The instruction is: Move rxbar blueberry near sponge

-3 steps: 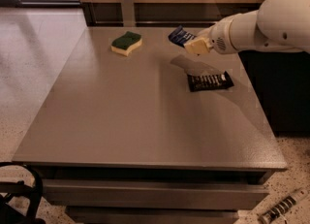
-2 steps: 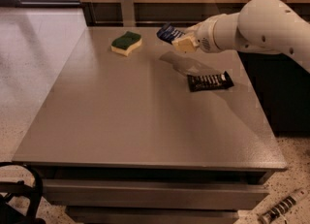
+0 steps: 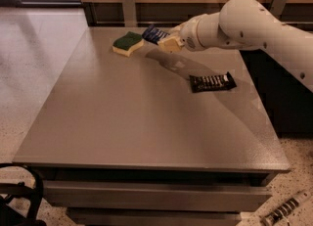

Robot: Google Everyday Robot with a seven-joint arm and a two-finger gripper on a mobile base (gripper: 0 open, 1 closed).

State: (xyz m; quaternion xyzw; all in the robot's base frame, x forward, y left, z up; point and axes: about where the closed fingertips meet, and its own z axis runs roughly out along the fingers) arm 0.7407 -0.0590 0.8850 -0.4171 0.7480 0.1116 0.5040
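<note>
The rxbar blueberry (image 3: 154, 34), a dark blue wrapper with white lettering, is held in my gripper (image 3: 165, 42) above the far part of the grey table (image 3: 122, 122). The gripper is shut on the bar's right end. The bar's left end hangs just right of the sponge (image 3: 128, 42), which has a dark green top over pale yellow foam and lies on the table near the far edge. My white arm (image 3: 244, 22) reaches in from the right.
A black-wrapped bar (image 3: 212, 81) lies on the table to the right of centre. A wooden wall with metal brackets (image 3: 128, 5) runs behind the table. A dark cabinet (image 3: 288, 88) stands to the right. A small object (image 3: 286, 210) lies on the floor at bottom right.
My gripper has carried the blue bar leftwards, over the far part of the table to just beside the sponge. The sponge and black bar have not moved.
</note>
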